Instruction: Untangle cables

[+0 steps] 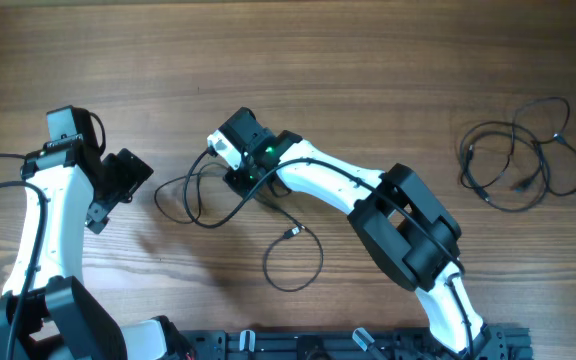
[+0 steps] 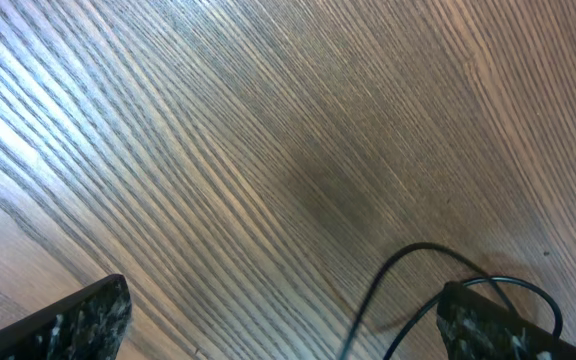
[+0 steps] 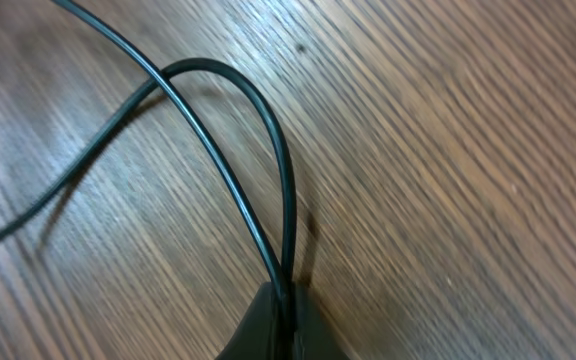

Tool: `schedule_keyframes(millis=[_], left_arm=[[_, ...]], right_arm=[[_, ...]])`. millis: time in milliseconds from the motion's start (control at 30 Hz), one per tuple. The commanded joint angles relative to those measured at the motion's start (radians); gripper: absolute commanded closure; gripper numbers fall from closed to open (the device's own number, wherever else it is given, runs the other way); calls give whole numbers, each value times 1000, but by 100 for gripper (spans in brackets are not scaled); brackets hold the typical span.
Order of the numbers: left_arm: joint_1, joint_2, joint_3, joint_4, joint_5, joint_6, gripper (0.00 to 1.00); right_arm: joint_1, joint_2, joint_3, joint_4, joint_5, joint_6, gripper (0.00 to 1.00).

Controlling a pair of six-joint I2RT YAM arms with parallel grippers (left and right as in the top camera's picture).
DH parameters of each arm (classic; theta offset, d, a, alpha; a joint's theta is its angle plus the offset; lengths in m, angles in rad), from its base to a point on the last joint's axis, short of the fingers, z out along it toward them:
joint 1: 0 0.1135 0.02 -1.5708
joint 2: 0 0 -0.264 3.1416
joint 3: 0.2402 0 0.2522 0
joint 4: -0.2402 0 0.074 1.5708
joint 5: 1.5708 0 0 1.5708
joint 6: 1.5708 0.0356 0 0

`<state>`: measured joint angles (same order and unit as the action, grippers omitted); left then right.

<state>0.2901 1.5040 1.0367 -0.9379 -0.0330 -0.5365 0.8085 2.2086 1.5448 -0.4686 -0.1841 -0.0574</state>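
A thin black cable (image 1: 203,200) lies in loose loops at the table's middle, its plug end (image 1: 292,233) leading into another loop at the front. My right gripper (image 1: 240,178) is shut on this cable; the right wrist view shows two strands (image 3: 268,180) pinched between the closed fingers (image 3: 286,310). A second tangled bundle of cables (image 1: 518,155) lies at the far right. My left gripper (image 1: 118,190) is open and empty, just left of the loops; a strand (image 2: 408,265) shows by its right finger (image 2: 508,325).
The table is bare wood (image 1: 368,60). The arm bases and a black rail (image 1: 348,345) run along the front edge. The right arm (image 1: 398,220) stretches across the middle between the two cable groups.
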Motion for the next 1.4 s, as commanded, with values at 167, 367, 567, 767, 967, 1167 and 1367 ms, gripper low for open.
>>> schedule_keyframes(millis=[167, 367, 567, 767, 967, 1167, 1367], left_arm=[[4, -16, -6, -2, 32, 8, 0], [-48, -16, -6, 36, 223, 9, 0], [-196, -16, -6, 44, 223, 8, 0], [-306, -16, -6, 67, 223, 9, 0], [-328, -16, -6, 90, 223, 34, 0], [-362, -16, -6, 229, 353, 143, 0], [-492, -16, -6, 379, 174, 275, 0]], right_arm=[[-279, -331, 19, -40, 36, 62, 96], [-645, -637, 27, -42, 213, 91, 96], [-967, -655, 26, -47, 372, 164, 96], [-1119, -621, 8, -140, 363, 205, 70], [-1120, -598, 7, -230, 142, 217, 0], [-1028, -594, 4, -315, -341, 201, 0], [-742, -539, 4, -354, -84, 112, 0]])
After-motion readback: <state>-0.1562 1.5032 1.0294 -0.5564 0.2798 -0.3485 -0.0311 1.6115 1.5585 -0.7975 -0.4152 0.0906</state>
